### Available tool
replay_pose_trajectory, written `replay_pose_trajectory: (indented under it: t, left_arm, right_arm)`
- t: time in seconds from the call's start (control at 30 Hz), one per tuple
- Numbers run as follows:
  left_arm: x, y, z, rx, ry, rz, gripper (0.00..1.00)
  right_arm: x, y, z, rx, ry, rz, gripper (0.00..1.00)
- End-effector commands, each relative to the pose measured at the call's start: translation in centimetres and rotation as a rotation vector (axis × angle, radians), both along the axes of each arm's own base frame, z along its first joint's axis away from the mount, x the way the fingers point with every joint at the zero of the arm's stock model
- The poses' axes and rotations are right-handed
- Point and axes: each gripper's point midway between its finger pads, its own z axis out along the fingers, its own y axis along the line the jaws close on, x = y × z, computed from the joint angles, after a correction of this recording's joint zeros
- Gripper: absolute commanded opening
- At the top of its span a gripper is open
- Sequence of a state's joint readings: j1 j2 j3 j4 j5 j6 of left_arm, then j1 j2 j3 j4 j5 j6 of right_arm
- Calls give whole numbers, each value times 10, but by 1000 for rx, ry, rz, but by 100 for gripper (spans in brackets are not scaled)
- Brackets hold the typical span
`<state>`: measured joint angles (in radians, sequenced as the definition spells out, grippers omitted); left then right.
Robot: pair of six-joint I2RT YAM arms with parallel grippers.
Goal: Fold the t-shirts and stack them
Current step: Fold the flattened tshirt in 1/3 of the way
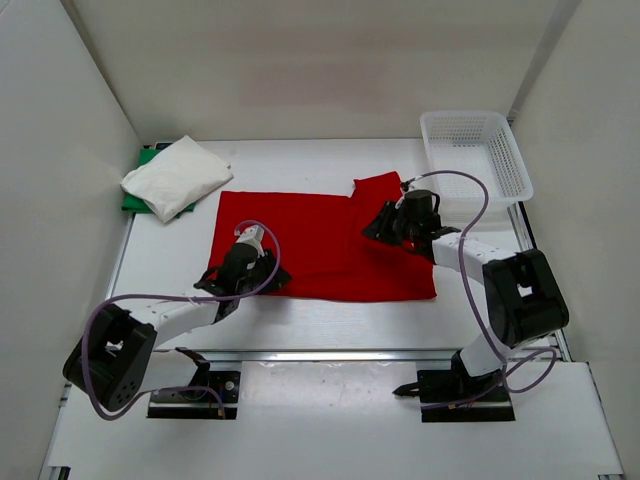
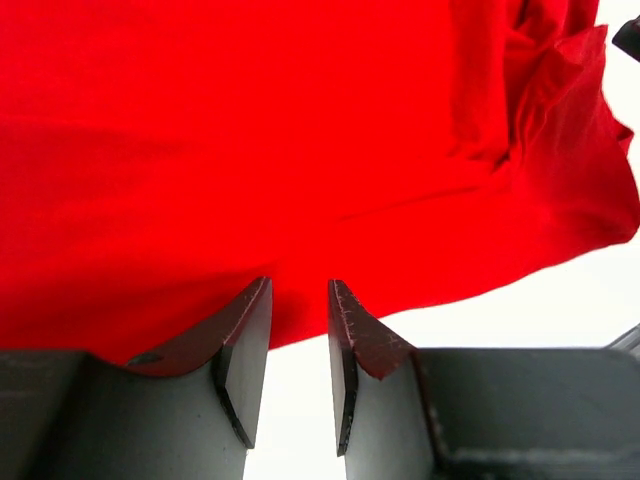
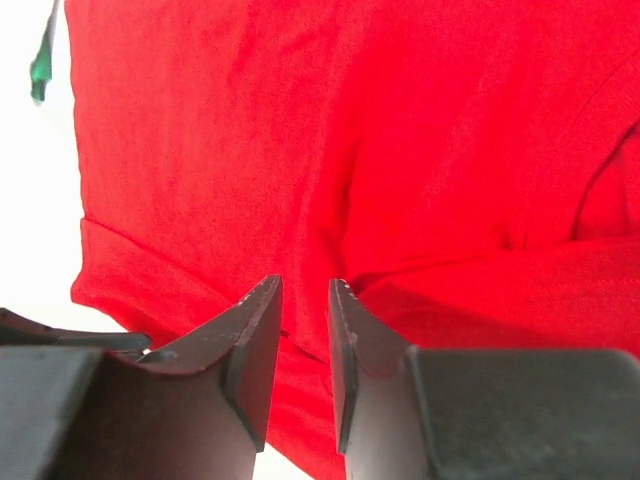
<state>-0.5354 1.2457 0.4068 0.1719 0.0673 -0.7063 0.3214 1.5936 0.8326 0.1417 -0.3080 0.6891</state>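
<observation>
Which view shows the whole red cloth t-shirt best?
Top external. It is the only view that shows the red cloth t-shirt with its full outline, spread out between the two arms. The left wrist view shows only its near edge and a rumpled corner. The right wrist view shows only a close patch with a folded hem.

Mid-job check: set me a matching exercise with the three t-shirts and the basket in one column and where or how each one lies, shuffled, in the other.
Things:
1. red t-shirt
2. white t-shirt
3. green t-shirt
4. mesh basket

Places and states:
A. far right corner of the table
B. mostly hidden beneath a folded shirt
C. spread out mid-table between the two arms
D. folded, lying on another shirt, far left

Pairs: 1-C, 2-D, 3-B, 4-A
</observation>
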Motion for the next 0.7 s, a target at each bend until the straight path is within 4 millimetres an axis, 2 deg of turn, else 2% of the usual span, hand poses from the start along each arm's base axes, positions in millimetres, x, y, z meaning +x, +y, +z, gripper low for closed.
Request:
replay_pose_trajectory:
  t: [0.0,0.07,0.1,0.13,0.17,0.23,0.27,0.33,0.37,0.4,0.47,0.5,0.53,0.6,0.67]
  left_arm:
    - [8,-13,26,-10,-67,-28,40]
    - [2,-24,23,29,-69,-75,40]
    - [1,-27,17,47,-45,-89,40]
    - [-2,-32,12,59,-32,-114,40]
    - [-5,-39,12,59,-27,-139,40]
    - [-5,-39,-1,90,3,-146,39]
    - [-4,-40,-1,88,-1,-144,39]
    - [-3,-31,-10,93,23,-116,39]
    - [-4,-24,-12,78,30,-100,38]
    - [-3,-12,-18,72,45,-65,38]
    - [-10,-2,-24,64,63,-44,39]
    - [-14,9,-34,82,80,-24,40]
    - [-19,8,-34,73,91,-30,40]
    - [-32,7,-41,79,114,-47,39]
    - [-43,7,-47,91,139,-47,39]
  right_arm:
    - [-3,-2,21,-25,-68,21,25]
    - [-10,-16,32,-76,-120,-31,27]
    - [-23,-19,29,-89,-125,-28,24]
    - [-32,-30,15,-116,-108,-55,18]
    - [-39,-33,14,-120,-109,-66,13]
    - [-61,-46,-13,-139,-50,-82,5]
    - [-65,-53,-19,-148,-33,-103,1]
    - [-86,-71,-48,-200,38,-127,0]
    - [-94,-80,-57,-217,59,-151,0]
    - [-99,-88,-60,-232,72,-169,0]
    - [-113,-98,-73,-256,96,-190,0]
    - [-117,-102,-74,-262,101,-204,0]
    - [-121,-106,-77,-265,102,-213,1]
    - [-144,-111,-94,-257,177,-214,0]
    - [-154,-111,-99,-222,205,-220,0]
